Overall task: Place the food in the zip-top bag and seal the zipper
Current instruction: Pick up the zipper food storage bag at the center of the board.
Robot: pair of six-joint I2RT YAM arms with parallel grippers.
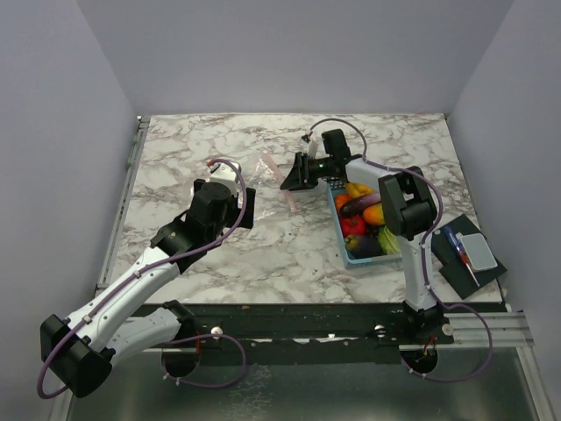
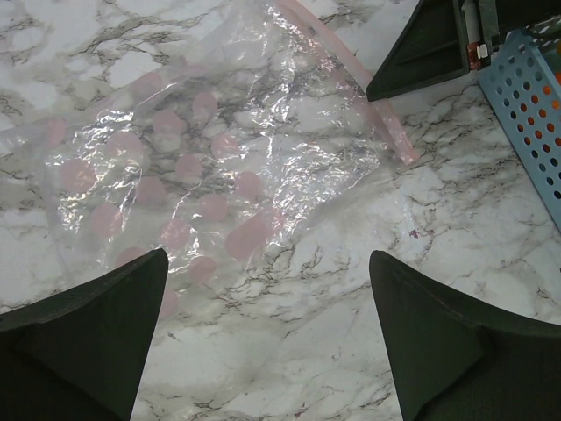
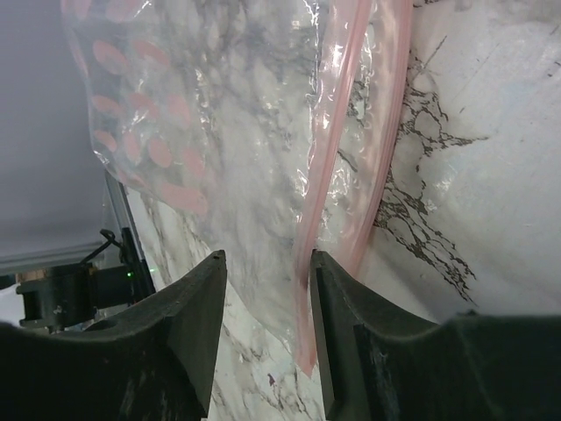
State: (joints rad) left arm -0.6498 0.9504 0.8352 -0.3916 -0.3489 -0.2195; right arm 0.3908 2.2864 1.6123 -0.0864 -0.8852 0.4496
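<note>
The clear zip-top bag [image 1: 270, 172] with pink dots lies flat on the marble, and its pink zipper [image 1: 290, 200] faces the basket. In the left wrist view the bag [image 2: 202, 149] and zipper [image 2: 386, 123] lie ahead of my open, empty left gripper [image 2: 267, 289], which hovers over bare marble at the bag's near edge. My right gripper [image 3: 263, 289] is open at the bag's mouth. One zipper strip [image 3: 329, 175] runs between its jaws, close to the right finger [image 3: 359, 342]. The other strip lies beyond that finger. The food [image 1: 361, 217] sits in the light-blue basket.
The light-blue basket [image 1: 347, 252] stands right of the bag, beside the right arm, and also shows in the left wrist view [image 2: 535, 105]. A dark pad [image 1: 456, 267] with a white block and a small tool lies at the table's right edge. Walls close in on three sides.
</note>
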